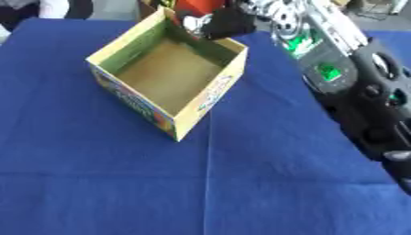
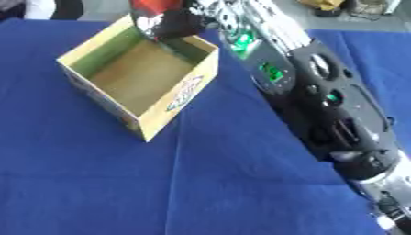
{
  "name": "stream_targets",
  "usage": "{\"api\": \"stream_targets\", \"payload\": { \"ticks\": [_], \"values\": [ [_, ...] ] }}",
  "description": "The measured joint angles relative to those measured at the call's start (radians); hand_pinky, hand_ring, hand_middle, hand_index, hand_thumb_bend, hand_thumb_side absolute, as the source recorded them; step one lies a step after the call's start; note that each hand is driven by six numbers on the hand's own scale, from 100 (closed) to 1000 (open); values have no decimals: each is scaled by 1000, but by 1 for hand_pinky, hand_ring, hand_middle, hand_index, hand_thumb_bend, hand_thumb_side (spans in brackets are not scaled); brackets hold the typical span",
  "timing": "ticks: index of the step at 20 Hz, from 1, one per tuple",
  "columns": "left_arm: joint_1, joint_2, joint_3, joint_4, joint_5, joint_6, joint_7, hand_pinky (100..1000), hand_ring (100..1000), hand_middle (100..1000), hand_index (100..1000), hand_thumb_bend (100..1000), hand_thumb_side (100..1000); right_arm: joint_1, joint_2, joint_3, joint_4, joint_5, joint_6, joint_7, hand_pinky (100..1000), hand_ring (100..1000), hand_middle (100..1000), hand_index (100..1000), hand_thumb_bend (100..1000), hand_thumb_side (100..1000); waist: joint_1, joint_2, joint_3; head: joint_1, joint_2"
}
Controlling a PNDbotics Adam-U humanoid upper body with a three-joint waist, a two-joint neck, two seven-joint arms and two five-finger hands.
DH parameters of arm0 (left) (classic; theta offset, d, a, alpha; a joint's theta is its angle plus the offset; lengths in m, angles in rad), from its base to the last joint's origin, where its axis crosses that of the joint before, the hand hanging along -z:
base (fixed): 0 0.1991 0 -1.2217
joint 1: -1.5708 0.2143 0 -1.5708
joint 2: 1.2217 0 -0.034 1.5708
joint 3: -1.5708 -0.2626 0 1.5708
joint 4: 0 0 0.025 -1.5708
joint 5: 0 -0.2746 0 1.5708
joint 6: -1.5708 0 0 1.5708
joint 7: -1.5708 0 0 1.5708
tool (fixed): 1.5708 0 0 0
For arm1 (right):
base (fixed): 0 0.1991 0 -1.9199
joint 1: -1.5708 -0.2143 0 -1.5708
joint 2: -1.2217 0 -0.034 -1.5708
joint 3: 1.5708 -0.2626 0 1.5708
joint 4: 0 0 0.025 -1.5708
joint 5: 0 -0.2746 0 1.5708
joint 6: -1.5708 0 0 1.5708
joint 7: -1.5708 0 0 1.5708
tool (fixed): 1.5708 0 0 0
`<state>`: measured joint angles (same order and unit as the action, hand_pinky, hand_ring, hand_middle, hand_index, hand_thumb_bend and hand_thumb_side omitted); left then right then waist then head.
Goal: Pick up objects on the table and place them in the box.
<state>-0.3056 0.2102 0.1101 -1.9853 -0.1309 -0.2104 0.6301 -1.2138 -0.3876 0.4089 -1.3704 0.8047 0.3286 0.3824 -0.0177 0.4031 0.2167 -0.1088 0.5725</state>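
An open cardboard box with a printed outside stands on the blue table, left of the middle. Its inside shows only a bare brown floor. My right arm reaches in from the lower right to the box's far corner. There my right hand is curled round a red object, held just above the far rim. The picture's top edge cuts off part of the red object. My left hand shows in neither view.
The blue cloth covers the whole table, with a crease running down from the box's near corner. Dark shapes and some clutter lie beyond the table's far edge.
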Motion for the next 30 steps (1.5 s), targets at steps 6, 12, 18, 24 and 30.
{"api": "stream_targets", "payload": {
  "ticks": [6, 12, 18, 24, 30],
  "values": [
    [-29, -1, -8, 0, 10, -6, -10, 362, 712, 625, 714, 109, 1000, -38, 57, -20, 164, 55, -66, -34, 617, 665, 246, 465, 100, 698, -19, 34, 47, -35, -29],
    [-39, -9, -14, 0, 15, -10, -14, 362, 713, 625, 714, 108, 1000, -45, 94, -34, 291, 88, -136, -40, 636, 682, 268, 485, 100, 718, -29, 49, 62, -53, -39],
    [-44, -9, -14, 0, 17, -11, -18, 362, 713, 626, 714, 107, 1000, -54, 115, -52, 382, 122, -218, 3, 679, 721, 343, 542, 100, 743, -34, 49, 63, -65, -40],
    [-44, -9, -14, 0, 17, -9, -20, 362, 714, 626, 714, 107, 1000, -54, 120, -64, 403, 161, -255, 22, 773, 855, 612, 809, 411, 918, -33, 49, 61, -70, -40],
    [-44, -9, -14, 0, 17, -9, -22, 362, 714, 626, 714, 107, 1000, -62, 122, -70, 403, 197, -267, 49, 858, 931, 783, 916, 690, 957, -28, 48, 56, -70, -40]
  ]
}}
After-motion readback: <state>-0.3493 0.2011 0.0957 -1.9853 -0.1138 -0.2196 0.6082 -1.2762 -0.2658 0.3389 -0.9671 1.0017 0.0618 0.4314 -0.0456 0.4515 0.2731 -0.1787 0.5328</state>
